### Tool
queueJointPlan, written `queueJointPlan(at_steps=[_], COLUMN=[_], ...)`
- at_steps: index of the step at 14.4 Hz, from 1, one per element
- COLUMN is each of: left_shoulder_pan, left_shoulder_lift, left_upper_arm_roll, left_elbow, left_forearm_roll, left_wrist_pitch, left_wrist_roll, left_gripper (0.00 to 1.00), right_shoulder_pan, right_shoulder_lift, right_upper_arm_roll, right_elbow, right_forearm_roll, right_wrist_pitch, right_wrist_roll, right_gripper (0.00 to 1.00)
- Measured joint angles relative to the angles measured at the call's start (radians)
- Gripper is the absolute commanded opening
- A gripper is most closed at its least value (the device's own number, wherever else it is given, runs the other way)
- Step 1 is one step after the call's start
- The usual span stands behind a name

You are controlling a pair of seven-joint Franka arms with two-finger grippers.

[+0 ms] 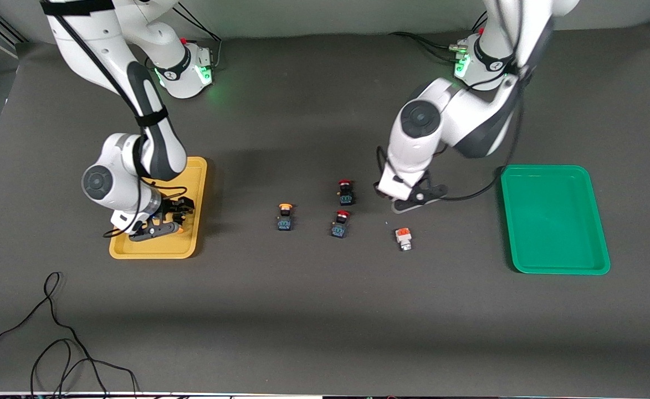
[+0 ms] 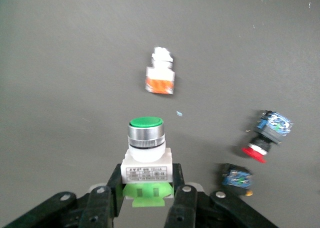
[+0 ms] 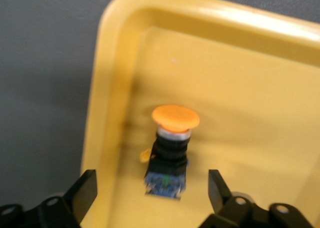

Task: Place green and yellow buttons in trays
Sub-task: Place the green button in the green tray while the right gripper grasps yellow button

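My left gripper [image 1: 416, 195] [image 2: 147, 180] is shut on a green button [image 2: 146, 148] with a round green cap, white body and light green base, held above the table's middle. My right gripper [image 1: 169, 219] [image 3: 151, 180] is open, low over the yellow tray [image 1: 153, 249] [image 3: 225, 77]. A yellow-orange-capped button [image 3: 170, 153] on a black-and-blue body lies in that tray between the fingers, untouched. A second yellow-capped button [image 1: 285, 217] lies on the table. The green tray [image 1: 552, 221] is empty at the left arm's end.
Two red-capped black-and-blue buttons [image 1: 346, 191] [image 1: 341, 223] sit mid-table. A white button with an orange square cap [image 1: 403, 239] [image 2: 160, 77] lies nearer the camera than my left gripper. Black cables [image 1: 53, 332] trail at the table's near edge.
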Motion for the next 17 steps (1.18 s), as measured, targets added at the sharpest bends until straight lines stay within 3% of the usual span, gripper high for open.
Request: queueJointPlan(at_steps=[4,8,14,17], left_shoulder_pan=[0.259,0.468,0.602,0.658], left_shoulder_lift=[-0.045,-0.031,0.078,0.131], left_upper_arm_roll=[0.012,0.016,0.015,0.015], left_elbow=[0.0,-0.024,-0.198,-0.23], left_forearm_roll=[0.002,0.002,0.002,0.002], left_wrist_pitch=[-0.084,-0.07,0.252,0.324], left_wrist_roll=[0.457,0.815,1.013,1.068], left_gripper=[0.0,0.0,0.0,0.0], right_shoulder_pan=[0.0,0.059,0.237,0.253], right_shoulder_lift=[-0.093,-0.102,0.032,0.122], right_upper_arm_roll=[-0.032,-0.02,-0.007,0.034], right_elbow=[0.115,0.208,0.374,0.458], right_forearm_roll=[0.001,0.002,0.005,0.059], right_wrist_pitch=[-0.216,-0.271,-0.269,-0.265], right_wrist_roll=[0.057,0.262,0.56,0.631], right_gripper=[1.0,1.0,1.0,1.0])
